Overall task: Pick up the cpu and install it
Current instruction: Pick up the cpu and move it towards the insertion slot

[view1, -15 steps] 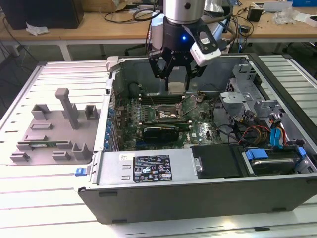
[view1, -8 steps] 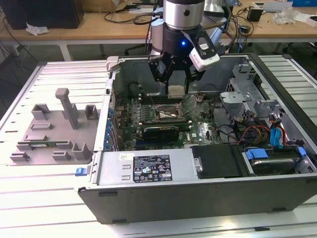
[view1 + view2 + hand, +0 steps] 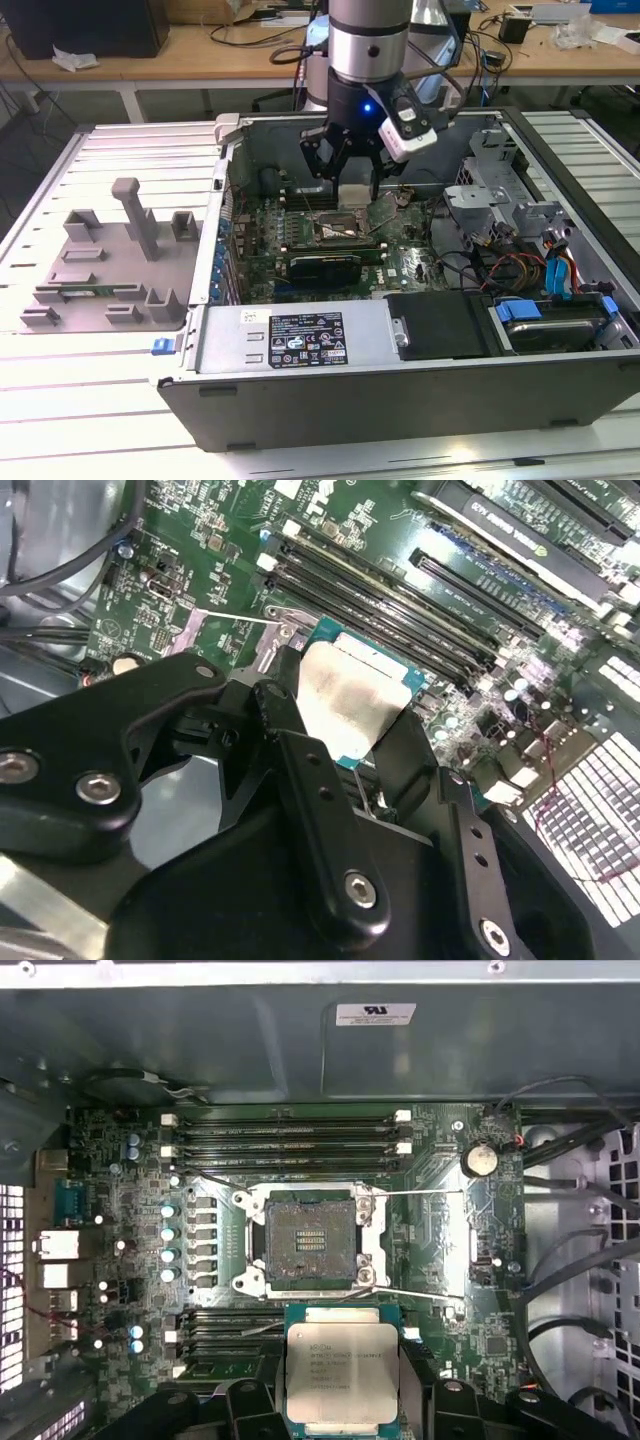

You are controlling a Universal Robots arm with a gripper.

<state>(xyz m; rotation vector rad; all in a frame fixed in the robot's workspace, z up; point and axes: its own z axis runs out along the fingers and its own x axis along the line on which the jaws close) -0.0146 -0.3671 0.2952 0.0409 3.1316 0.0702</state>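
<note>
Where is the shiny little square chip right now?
In the first wrist view the cpu sits pinched in the tool, held above the green board near the empty socket inside the open case.

Nothing legible. Faint print lines sit on the cpu (image 3: 341,1370) lid, just beside the socket frame (image 3: 310,1245), too small to make out. A white sticker (image 3: 375,1013) on the case wall (image 3: 200,1040), well apart from the socket frame, and a black-and-white label (image 3: 307,340) on the silver cover (image 3: 225,345), also well apart from it, both carry unreadable print.
</note>
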